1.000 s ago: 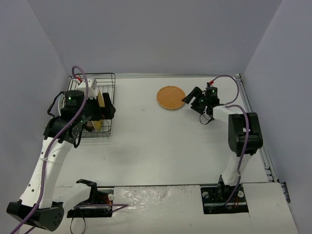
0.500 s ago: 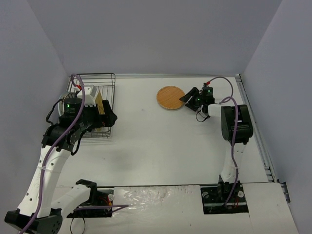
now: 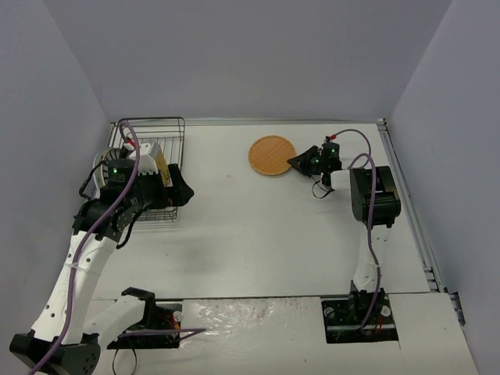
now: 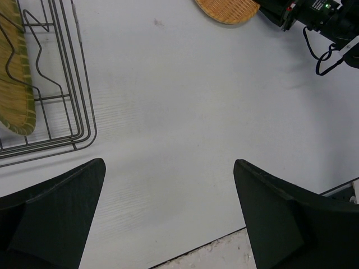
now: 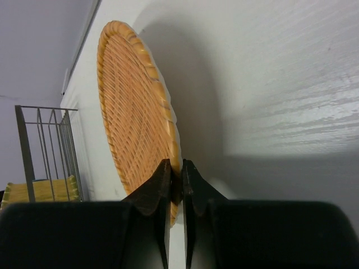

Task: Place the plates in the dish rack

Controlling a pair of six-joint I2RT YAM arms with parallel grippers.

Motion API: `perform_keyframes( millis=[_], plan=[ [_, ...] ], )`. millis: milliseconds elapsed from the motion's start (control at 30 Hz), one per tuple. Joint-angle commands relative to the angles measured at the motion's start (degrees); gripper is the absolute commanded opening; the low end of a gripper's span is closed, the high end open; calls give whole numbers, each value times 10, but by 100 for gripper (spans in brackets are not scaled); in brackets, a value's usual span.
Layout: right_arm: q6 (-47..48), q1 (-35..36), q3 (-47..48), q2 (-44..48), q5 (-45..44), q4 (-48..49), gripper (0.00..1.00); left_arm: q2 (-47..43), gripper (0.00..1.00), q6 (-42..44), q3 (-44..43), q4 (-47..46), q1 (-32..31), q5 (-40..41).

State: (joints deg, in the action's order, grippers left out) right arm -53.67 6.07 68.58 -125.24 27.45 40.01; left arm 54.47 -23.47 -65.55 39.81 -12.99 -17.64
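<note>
The orange round plate lies on the white table at the back middle. My right gripper is shut on its right rim; in the right wrist view both fingers pinch the woven edge of this plate at the gripper. The grey wire dish rack stands at the back left with a yellow-green striped plate upright in it. My left gripper hovers open just right of the rack, nothing between its jaws. The left arm hides most of the rack's inside.
Grey walls close in the table at the back and both sides. A metal rail runs along the right edge. The rack's near right corner lies close to my left gripper. The arm bases sit at the front edge.
My right gripper moved left onto the orange plate's rim and shut on it. The left arm drew back from the rack toward the right, jaws still wide.
</note>
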Motion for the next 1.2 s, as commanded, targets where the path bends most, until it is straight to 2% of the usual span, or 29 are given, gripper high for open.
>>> perform_keyframes(
  millis=[0,133,333,500,633,900,1067,1167],
  plan=[
    [-7,3,-34,42,7,47,0,2,97,-28,-4,-56,1,-30],
    [-52,1,-94,106,41,101,0,7,97,-49,6,-81,-2,-45],
    [-165,5,-197,203,122,263,0,30,97,-106,21,-146,-14,-74],
    [-227,25,-268,279,172,339,0,54,97,-129,25,-181,-40,-75],
    [-224,57,-293,349,193,329,0,88,97,-142,14,-198,-59,-75],
    [-148,125,-287,469,168,187,0,128,97,-176,-15,-232,-82,-80],
    [-153,132,-288,480,168,196,0,129,97,-201,-12,-259,-86,-84],
    [-160,137,-289,480,169,209,0,129,92,-215,-11,-266,-86,-77]
  ],
)
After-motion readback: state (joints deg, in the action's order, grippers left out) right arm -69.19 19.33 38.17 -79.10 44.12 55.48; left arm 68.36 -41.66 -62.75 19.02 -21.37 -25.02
